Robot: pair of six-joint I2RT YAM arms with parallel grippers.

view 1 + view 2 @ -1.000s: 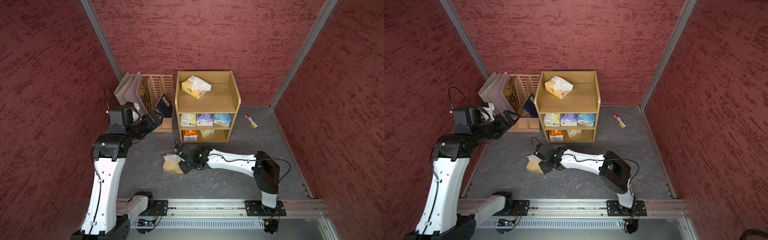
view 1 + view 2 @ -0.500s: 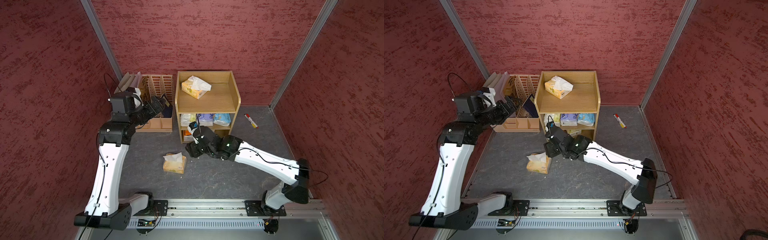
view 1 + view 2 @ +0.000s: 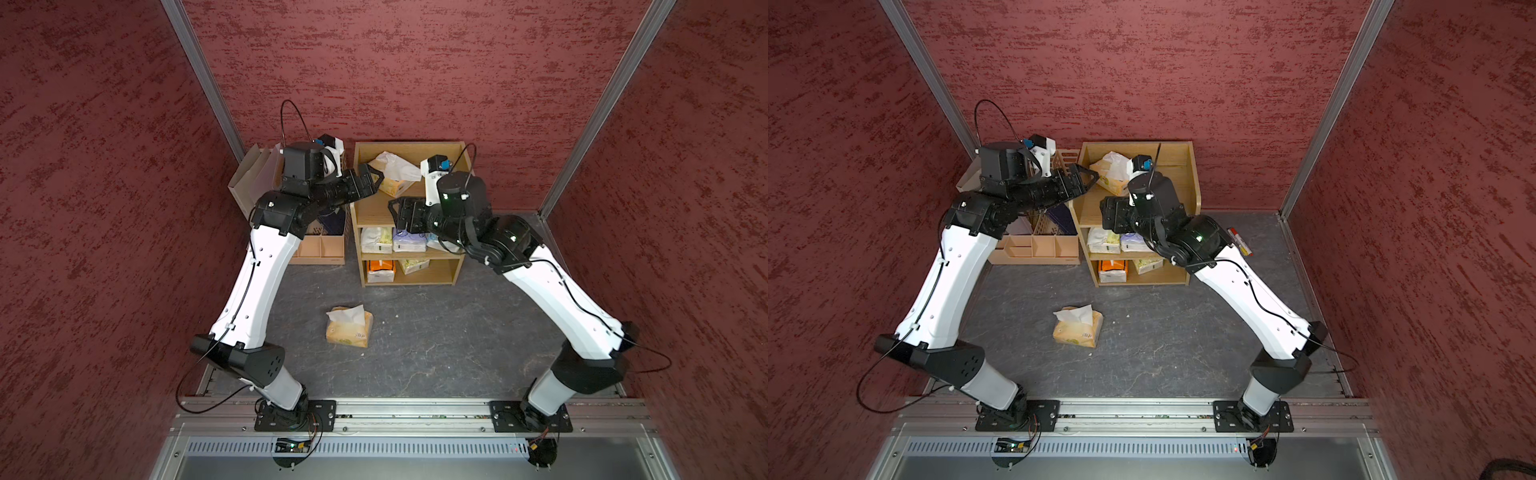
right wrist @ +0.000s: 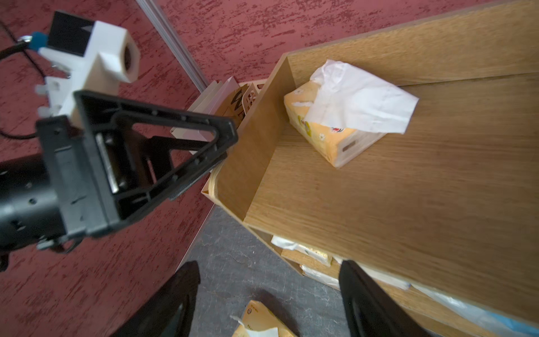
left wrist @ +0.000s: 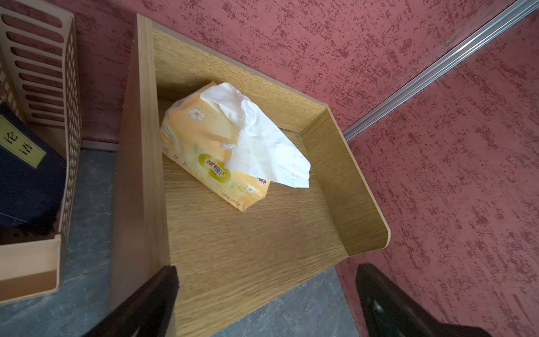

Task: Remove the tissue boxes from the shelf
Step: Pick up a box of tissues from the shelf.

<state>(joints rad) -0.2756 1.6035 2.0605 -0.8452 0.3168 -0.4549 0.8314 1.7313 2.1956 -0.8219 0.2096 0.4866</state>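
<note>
Orange-yellow tissue pack [image 5: 201,146] on top tier of the shelf [image 5: 248,248] looks soft, light, crushable; I'd pinch across its narrow body, clear of the loose tissue [image 5: 262,143]; left jaws and right jaws both apart, empty.

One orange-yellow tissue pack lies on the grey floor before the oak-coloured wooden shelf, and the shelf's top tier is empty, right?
No: the top tier is not empty. A second orange-yellow tissue pack, white tissue sticking out, lies on it, as the left wrist view shows. The first pack does lie on the grey floor before the oak-coloured wooden shelf.
</note>
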